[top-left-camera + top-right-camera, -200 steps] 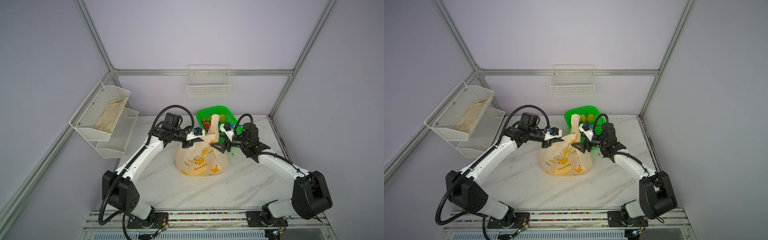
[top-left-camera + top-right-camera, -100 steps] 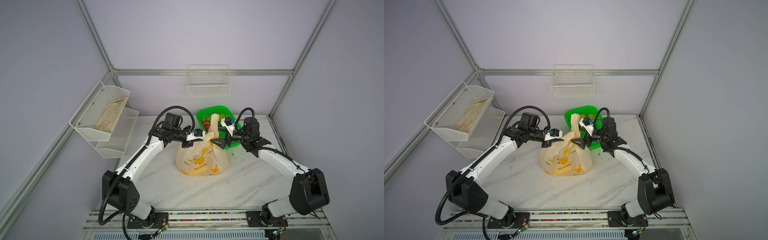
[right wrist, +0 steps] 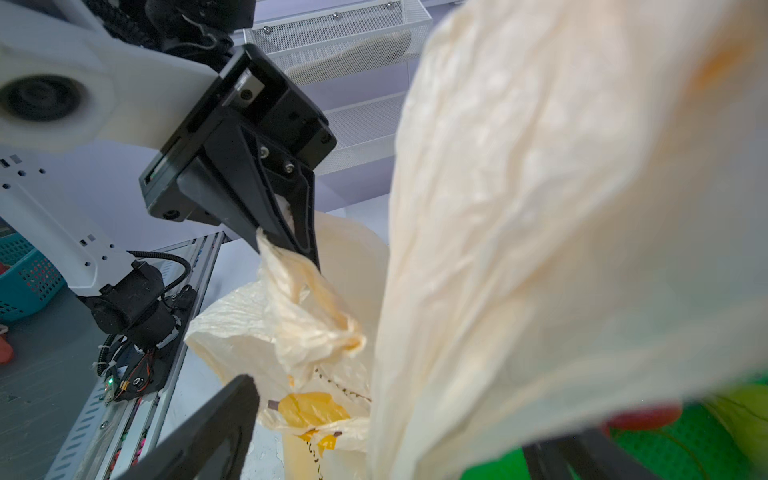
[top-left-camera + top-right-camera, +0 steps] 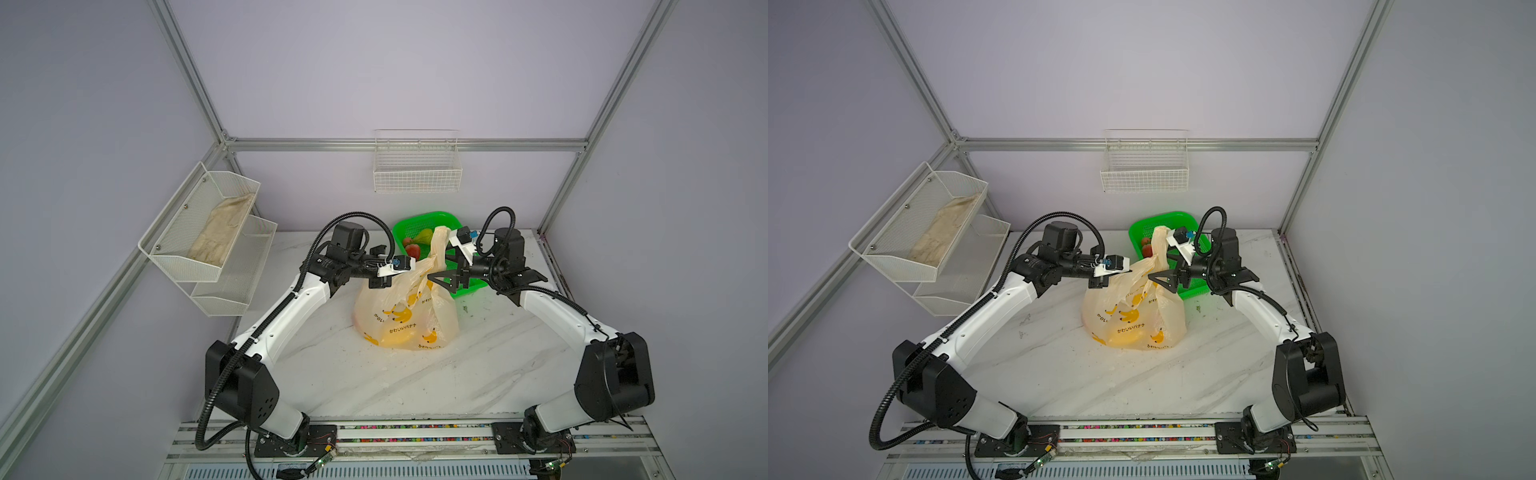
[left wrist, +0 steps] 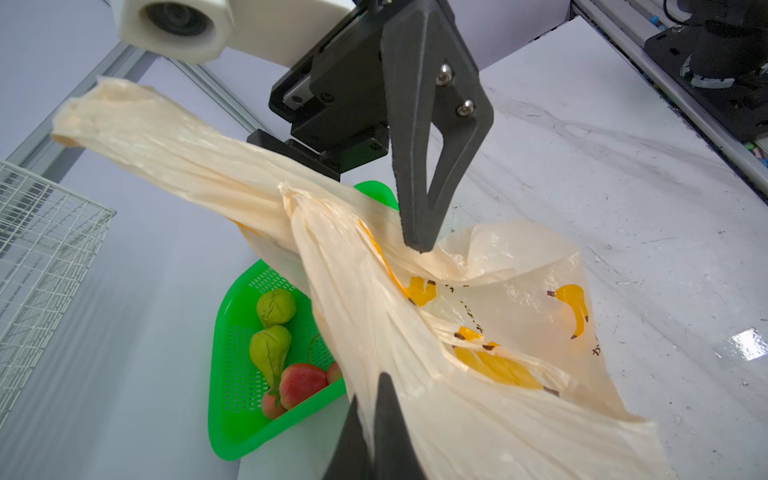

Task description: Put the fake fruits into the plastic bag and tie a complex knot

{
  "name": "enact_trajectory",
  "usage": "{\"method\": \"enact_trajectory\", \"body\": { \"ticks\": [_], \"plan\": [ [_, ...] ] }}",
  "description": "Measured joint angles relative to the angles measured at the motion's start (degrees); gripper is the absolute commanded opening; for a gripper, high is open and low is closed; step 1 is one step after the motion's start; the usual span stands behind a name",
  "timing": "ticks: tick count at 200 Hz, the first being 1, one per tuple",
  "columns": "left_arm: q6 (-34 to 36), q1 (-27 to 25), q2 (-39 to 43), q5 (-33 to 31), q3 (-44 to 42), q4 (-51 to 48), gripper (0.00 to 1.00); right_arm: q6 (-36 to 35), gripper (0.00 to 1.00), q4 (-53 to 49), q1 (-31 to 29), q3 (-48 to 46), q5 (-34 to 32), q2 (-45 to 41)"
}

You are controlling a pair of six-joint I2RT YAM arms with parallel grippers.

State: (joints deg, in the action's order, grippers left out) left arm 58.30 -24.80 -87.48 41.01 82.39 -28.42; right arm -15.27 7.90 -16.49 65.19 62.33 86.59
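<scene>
Clamping left gripper (image 3: 286, 245) fingers together on one handle strip (image 3: 291, 286) of the plastic bag (image 4: 399, 320), mid-frame on the desk (image 4: 478, 365). Spreading right gripper (image 4: 442, 268) fingers wide apart either side of the other strip (image 4: 439, 245) (standing upright). Keeping pears (image 5: 272, 307) and red fruits (image 5: 301, 384) in the green basket (image 4: 419, 220) behind.

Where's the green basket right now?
In both top views the green basket sits at the back of the table, right of centre, just behind the plastic bag and beside the right gripper.
</scene>
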Motion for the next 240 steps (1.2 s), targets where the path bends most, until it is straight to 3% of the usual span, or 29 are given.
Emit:
{"method": "enact_trajectory", "body": {
  "ticks": [96,176,240],
  "plan": [
    [1.0,-1.0,0.0,-1.4,0.0,1.0,0.0,6.0,0.97,7.5,-0.1,-3.0,1.4,0.0],
    [3.8,-3.3,-4.7,-2.4,0.0,0.5,0.0,13.2,0.81,18.3,-0.3,-10.5,-1.1,-2.1],
    [4.3,-3.6,-5.1,-3.6,0.0,0.9,0.0,15.0,0.91,22.5,-0.9,-10.5,-1.1,-1.8]
  ]
}}
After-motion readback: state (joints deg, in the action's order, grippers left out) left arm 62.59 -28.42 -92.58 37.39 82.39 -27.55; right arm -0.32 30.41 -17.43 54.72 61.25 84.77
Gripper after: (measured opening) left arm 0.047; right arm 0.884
